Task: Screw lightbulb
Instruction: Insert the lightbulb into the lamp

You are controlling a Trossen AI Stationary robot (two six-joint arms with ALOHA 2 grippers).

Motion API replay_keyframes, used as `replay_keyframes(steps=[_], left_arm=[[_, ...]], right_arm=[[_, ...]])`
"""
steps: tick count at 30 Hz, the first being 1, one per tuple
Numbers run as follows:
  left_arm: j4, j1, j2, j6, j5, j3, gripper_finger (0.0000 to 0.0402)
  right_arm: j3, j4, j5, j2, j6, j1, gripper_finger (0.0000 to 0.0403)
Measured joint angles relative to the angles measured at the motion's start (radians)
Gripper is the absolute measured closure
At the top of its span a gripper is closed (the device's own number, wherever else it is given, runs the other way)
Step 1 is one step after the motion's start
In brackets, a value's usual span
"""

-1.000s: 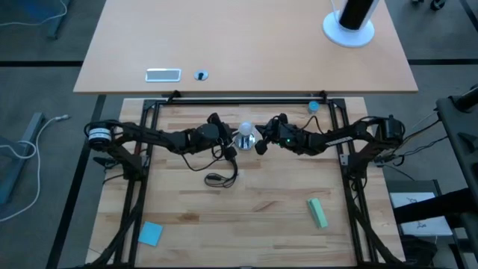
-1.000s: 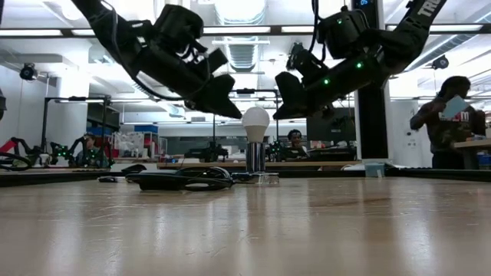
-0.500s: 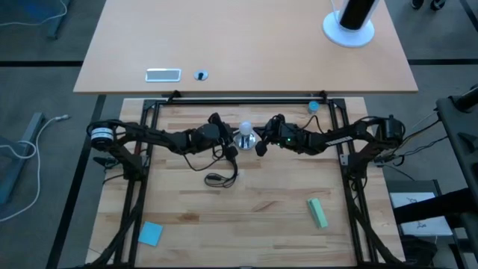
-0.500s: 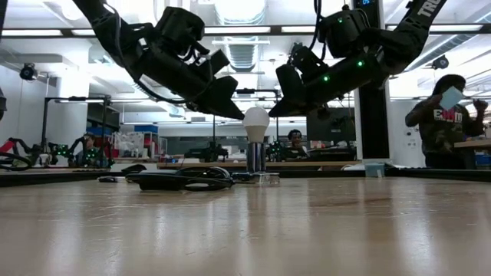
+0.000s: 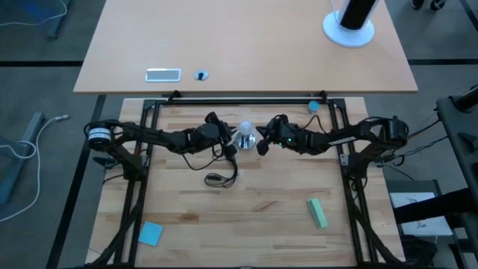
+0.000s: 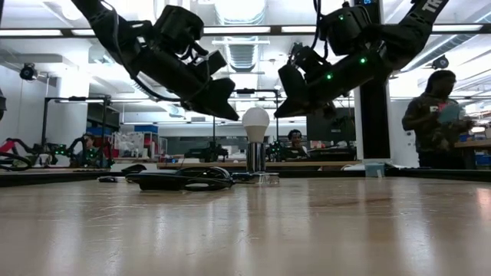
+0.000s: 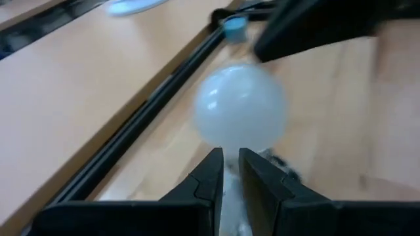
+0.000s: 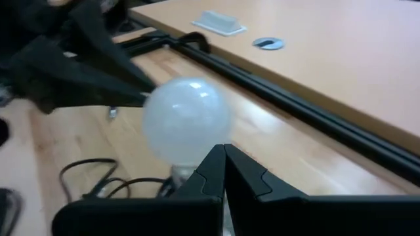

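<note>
The frosted-white pear-shaped lightbulb [image 6: 255, 123] was seen upright in the round silver socket [image 6: 255, 156] at mid-table. The left gripper [image 6: 225, 112] was held angled down beside it, fingers narrowly parted. The right gripper [image 6: 284, 110] was mirrored opposite, fingers pressed together, holding nothing.

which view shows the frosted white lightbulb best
The low view: the frosted white pear-shaped lightbulb stands upright in profile on its socket, unobstructed. High view shows only its top; both wrist views show it blurred behind the fingers.

Bright overhead light, blurred wrist views
</note>
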Motion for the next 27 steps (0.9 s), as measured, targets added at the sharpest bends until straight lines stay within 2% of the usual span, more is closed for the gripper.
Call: replay_keyframes(steps=[3, 5, 10, 18, 23, 27], left_arm=[[0.034, 0.003, 0.005, 0.021, 0.080, 0.000, 0.0361], [0.057, 0.003, 0.012, 0.025, 0.096, 0.000, 0.0361], [0.076, 0.005, 0.024, 0.026, 0.094, 0.000, 0.0361], [0.069, 0.012, 0.034, 0.025, 0.016, 0.000, 0.0361], [0.068, 0.013, 0.037, 0.021, 0.017, 0.000, 0.0361], [0.060, 0.015, 0.037, 0.016, 0.014, 0.000, 0.0361]], right_arm=[[0.000, 0.000, -0.006, 0.000, -0.004, -0.021, 0.0403], [0.000, 0.014, -0.020, 0.013, 0.001, -0.033, 0.0403], [0.018, 0.036, -0.101, 0.053, 0.016, -0.038, 0.0403], [0.062, 0.036, -0.105, 0.104, 0.026, -0.025, 0.0403], [0.065, 0.032, -0.162, 0.105, 0.030, -0.001, 0.0403], [0.068, 0.036, -0.161, 0.105, 0.030, 0.017, 0.0403]])
